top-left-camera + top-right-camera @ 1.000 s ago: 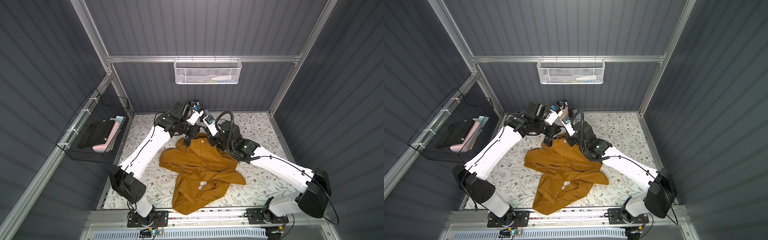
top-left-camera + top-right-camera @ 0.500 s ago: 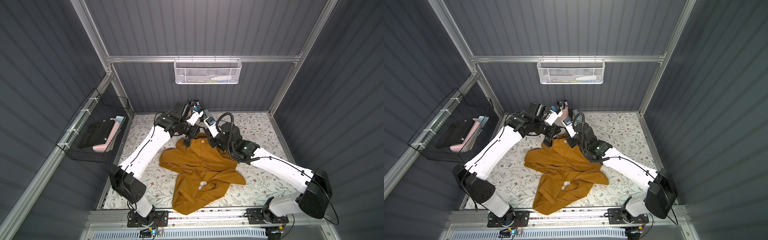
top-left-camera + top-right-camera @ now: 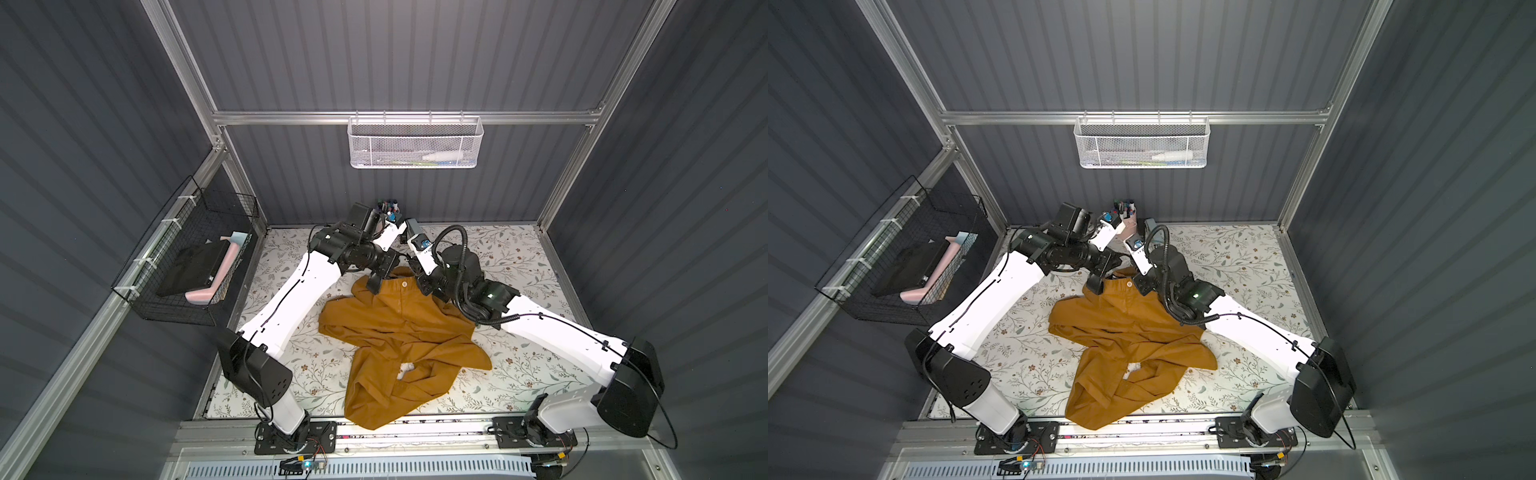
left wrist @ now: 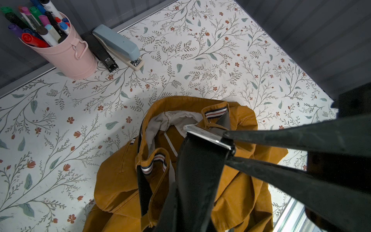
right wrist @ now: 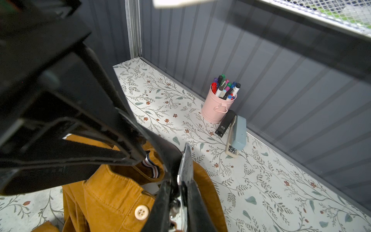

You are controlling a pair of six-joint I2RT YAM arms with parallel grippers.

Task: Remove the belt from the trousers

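The belt (image 4: 196, 170) is clamped by the left gripper (image 4: 228, 146) above the trousers (image 4: 120, 180). Its buckle (image 5: 185, 166) is flanked by the right gripper (image 5: 179, 187); whether it is pinched cannot be told.

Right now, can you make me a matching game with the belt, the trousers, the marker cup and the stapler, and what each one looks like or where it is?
Things:
1. belt
2. trousers
3. marker cup
4. blue-grey stapler

Clues:
A. pink, full of markers
B. black, threaded through the striped waistband
C. lying right beside the cup
D. mustard brown and crumpled

Pairs: 1-B, 2-D, 3-A, 4-C.
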